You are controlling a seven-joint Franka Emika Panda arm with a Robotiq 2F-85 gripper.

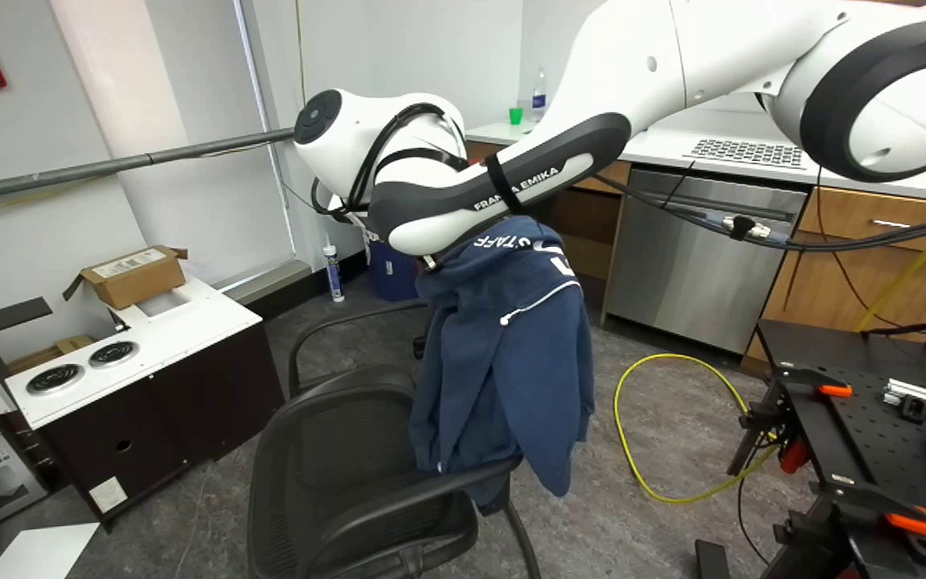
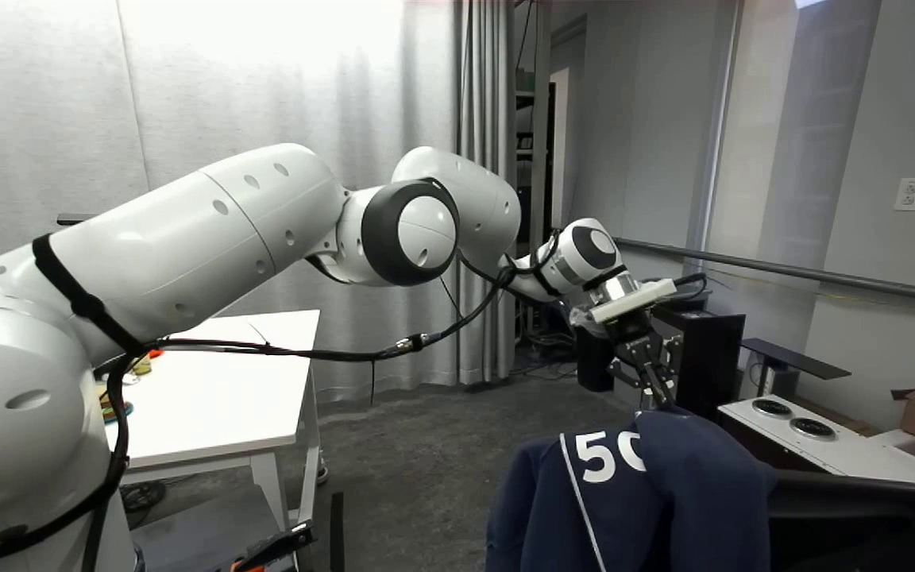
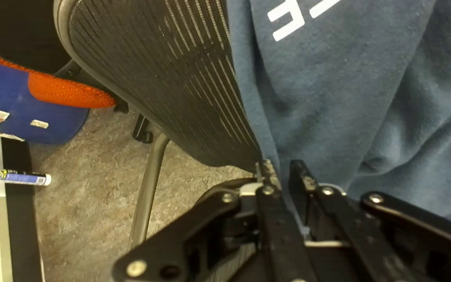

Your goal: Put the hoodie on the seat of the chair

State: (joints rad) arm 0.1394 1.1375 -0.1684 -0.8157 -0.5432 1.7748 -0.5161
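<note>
1. The fingers (image 3: 275,215) stand nearly together, with an edge of the hoodie (image 3: 327,98) running through the narrow gap. They are opening, so I judge it is being let go.
2. Only that edge is between them, so a lift could fail there: the cloth looks thick, and its weight would drag on a small hold.
3. Beside the fingers, the hoodie lies against a dark mesh back (image 3: 159,78). Pulled sideways, it could rub along the frame and shift it; raising the cloth clear first seems safer. This mesh is the black office chair's.
4. In both exterior views the bulk hangs in tall folds, so I judge it not yet laid on the seat. Some cloth hangs past the near armrest (image 1: 431,490) and might hook there; the loose cord (image 1: 541,300) could snag too.
5. The chair (image 1: 326,482) is right beside the hoodie, and its seat is plainly in view. Let go off-centre — and the hoodie would likely slide to the floor (image 1: 198,531).
</note>
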